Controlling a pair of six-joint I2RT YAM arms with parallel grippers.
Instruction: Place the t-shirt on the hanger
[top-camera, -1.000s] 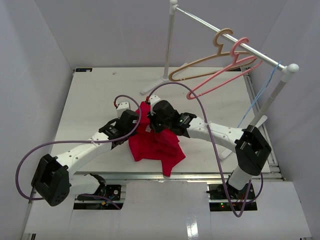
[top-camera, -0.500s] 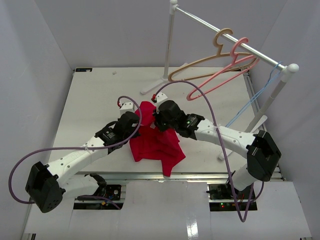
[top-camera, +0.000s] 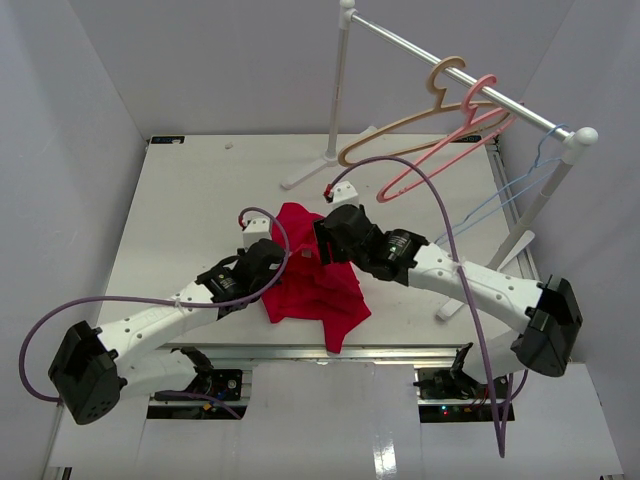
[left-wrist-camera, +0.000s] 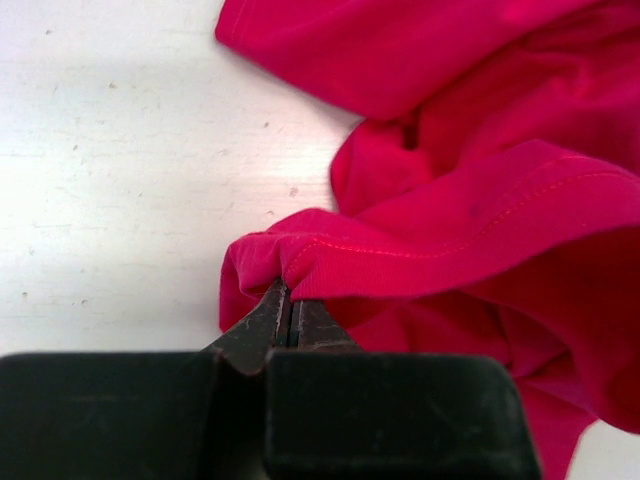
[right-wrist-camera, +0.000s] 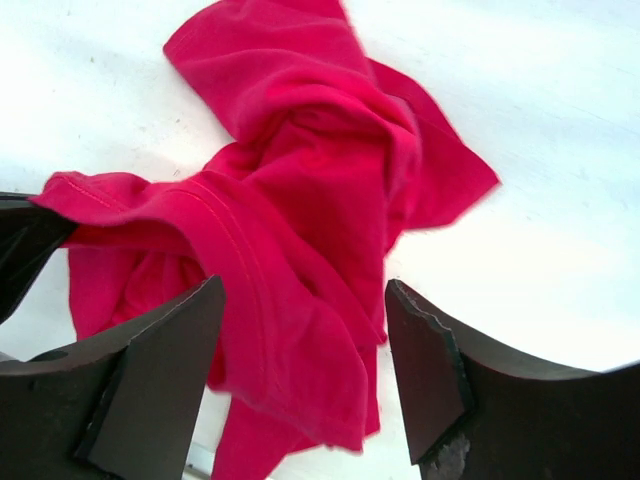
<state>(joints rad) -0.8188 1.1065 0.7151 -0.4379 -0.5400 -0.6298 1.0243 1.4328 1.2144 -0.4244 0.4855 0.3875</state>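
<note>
The t-shirt (top-camera: 312, 290) lies crumpled on the worktop (top-camera: 180, 200), in front of the rack (top-camera: 340, 90) and well apart from it. Your left fingers (left-wrist-camera: 262, 325) are pressed together on a stitched fold of its hem (the edge farthest from the rack's right post), so that bit of cloth is pinched. Your right fingers (right-wrist-camera: 160, 360) stand spread, with a raised ridge of the red cloth between them and nothing clamped. The hanger (top-camera: 508, 190), thin and light blue, hangs at the rack's right end, its lower end close to your right forearm.
</note>
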